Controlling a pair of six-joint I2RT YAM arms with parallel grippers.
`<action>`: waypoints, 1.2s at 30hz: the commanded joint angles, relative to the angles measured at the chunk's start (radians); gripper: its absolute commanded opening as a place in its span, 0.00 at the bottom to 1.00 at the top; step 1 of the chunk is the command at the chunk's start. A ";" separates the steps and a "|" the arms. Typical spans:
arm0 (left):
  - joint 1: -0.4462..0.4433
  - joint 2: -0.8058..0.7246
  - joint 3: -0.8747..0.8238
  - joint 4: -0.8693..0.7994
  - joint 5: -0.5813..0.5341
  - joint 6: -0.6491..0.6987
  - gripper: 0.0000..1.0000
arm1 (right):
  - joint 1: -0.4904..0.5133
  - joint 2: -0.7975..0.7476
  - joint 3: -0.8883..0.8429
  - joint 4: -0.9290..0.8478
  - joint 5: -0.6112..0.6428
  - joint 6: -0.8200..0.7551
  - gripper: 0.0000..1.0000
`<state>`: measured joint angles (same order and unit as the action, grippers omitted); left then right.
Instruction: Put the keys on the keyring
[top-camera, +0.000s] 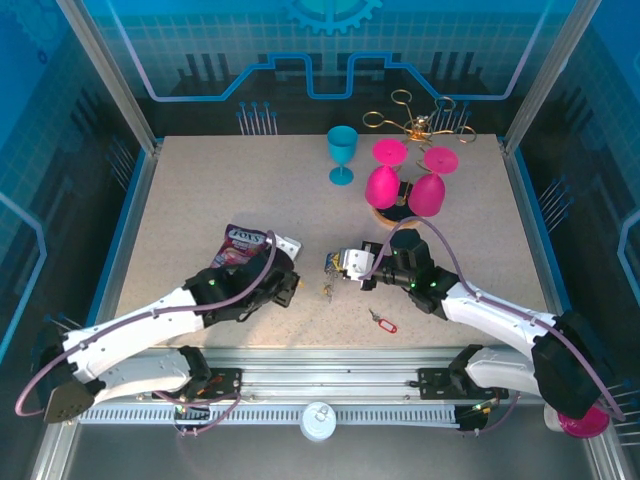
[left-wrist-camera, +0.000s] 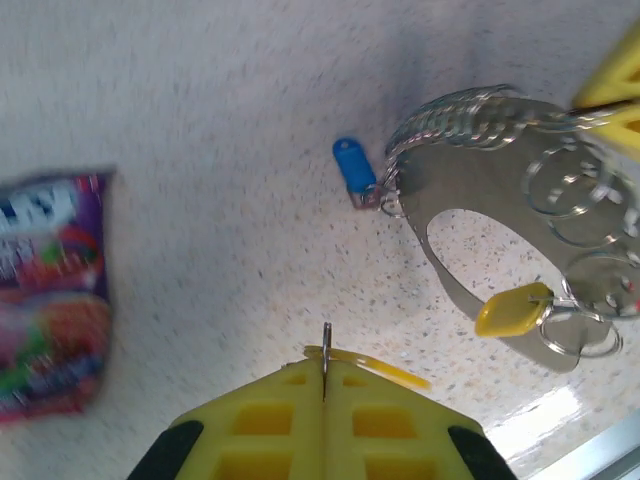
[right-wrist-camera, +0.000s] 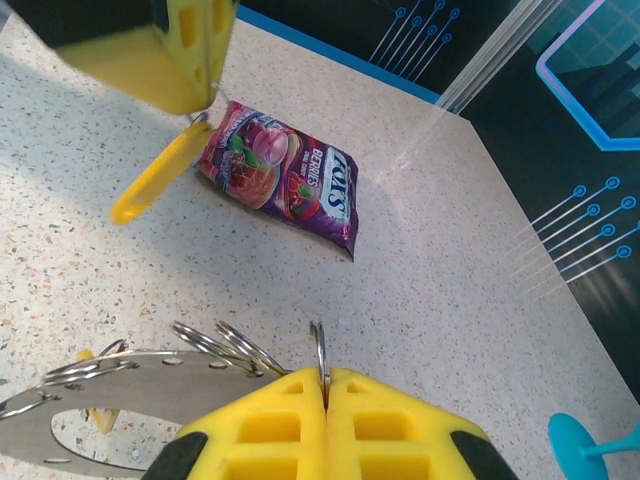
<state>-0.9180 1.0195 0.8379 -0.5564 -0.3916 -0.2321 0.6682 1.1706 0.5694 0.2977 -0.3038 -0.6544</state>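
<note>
The keyring (left-wrist-camera: 480, 170) is a flat silver oval plate hung with several wire rings. My right gripper (right-wrist-camera: 323, 375) is shut on one of those rings and holds the keyring (right-wrist-camera: 120, 385) well above the table. A yellow key (left-wrist-camera: 512, 310) hangs from the plate, and a blue key (left-wrist-camera: 350, 168) sits at its far end. My left gripper (left-wrist-camera: 325, 372) is shut on the small ring of another yellow key (right-wrist-camera: 160, 175), a short way left of the keyring (top-camera: 330, 265). A red key (top-camera: 382, 321) lies on the table near the front, below the right gripper (top-camera: 345, 265).
A purple snack bag (top-camera: 240, 245) lies just behind the left gripper (top-camera: 288, 287). A teal goblet (top-camera: 342, 155), two pink goblets (top-camera: 383, 180) and a gold wire rack (top-camera: 415, 120) stand at the back. The table's metal front edge (top-camera: 330, 362) runs below both arms.
</note>
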 joint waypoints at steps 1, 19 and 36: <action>0.037 -0.072 -0.066 0.109 0.139 0.400 0.00 | -0.001 -0.021 0.044 -0.016 -0.052 -0.004 0.00; 0.183 -0.091 -0.118 0.280 0.562 0.759 0.00 | -0.002 0.004 0.069 -0.053 -0.189 -0.024 0.00; 0.243 -0.005 -0.054 0.243 0.765 0.594 0.00 | 0.064 0.006 0.045 0.017 -0.083 -0.116 0.00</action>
<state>-0.6830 1.0084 0.7544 -0.3088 0.3161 0.3889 0.7052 1.1717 0.6022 0.2699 -0.4126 -0.7387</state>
